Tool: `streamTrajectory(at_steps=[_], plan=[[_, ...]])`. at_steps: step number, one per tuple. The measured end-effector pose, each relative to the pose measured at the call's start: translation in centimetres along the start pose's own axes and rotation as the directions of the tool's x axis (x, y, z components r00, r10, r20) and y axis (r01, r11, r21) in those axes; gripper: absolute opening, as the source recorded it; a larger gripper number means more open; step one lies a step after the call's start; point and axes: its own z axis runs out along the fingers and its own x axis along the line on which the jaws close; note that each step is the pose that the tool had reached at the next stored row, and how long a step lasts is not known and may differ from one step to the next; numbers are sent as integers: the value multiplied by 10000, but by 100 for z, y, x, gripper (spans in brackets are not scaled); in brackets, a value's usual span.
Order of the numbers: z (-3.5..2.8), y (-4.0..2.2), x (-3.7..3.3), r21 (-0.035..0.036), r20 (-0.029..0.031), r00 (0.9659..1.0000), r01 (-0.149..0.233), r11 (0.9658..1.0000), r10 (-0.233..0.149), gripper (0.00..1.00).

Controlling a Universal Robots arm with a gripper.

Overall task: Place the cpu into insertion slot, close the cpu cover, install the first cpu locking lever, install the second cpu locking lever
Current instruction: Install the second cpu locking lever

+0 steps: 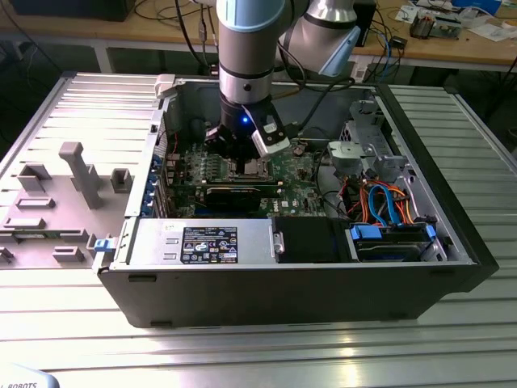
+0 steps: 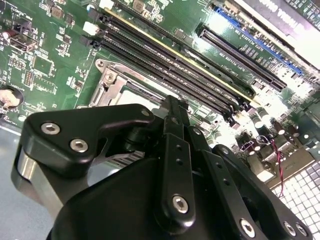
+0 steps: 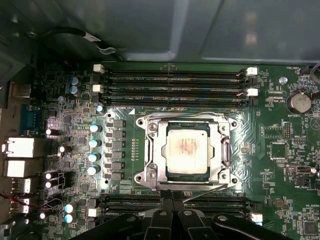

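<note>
Gripper point(image 1: 242, 153) is held just above the insertion slot point(image 3: 187, 152), its fingers point(image 2: 174, 150) seen pressed together, grasping nothing. Cpu point(image 3: 186, 148) is seated in the slot, framed by the lowered cpu cover point(image 3: 156, 150).

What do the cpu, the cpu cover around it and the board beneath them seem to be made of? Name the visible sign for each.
The cpu: likely metal on top, matt silvery-grey, dull sheen. The cpu cover: apparently thin sheet metal, bright silvery, glinting at its edges. The motherboard: looks like green lacquered circuit board, with fine traces and small soldered parts.
</note>
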Motion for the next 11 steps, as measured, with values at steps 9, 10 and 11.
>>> streamTrajectory(at_steps=[9, 10, 11], plan=[[-8, -93, 1, -7, -2, 10000, -2, 10000, 2, 11], [-8, -95, 1, -8, -2, 10000, -1, 10000, 1, 11], [-9, -97, 1, -23, -2, 10000, -1, 10000, 1, 11]])
